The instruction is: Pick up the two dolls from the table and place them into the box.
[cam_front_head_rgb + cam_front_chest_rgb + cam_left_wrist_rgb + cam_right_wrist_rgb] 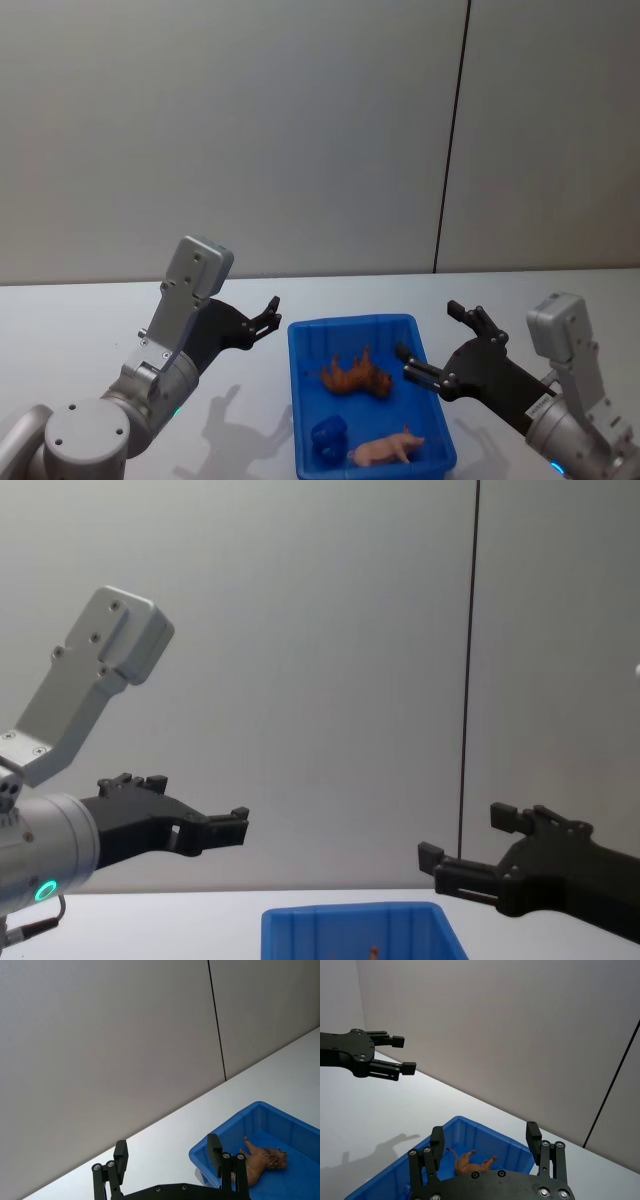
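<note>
The blue box stands on the white table between my two arms. Inside it a brown animal doll lies toward the far end and a pink pig doll lies at the near end. My left gripper hovers open and empty just left of the box's far corner. To the right, over the box's right rim, my right gripper hangs open and empty. The left wrist view has the left gripper beside the box and the brown doll. The right wrist view has the right gripper above the brown doll.
A small dark blue object lies in the box next to the pink doll. A grey wall rises behind the table's far edge. Bare tabletop spreads to the left and right of the box.
</note>
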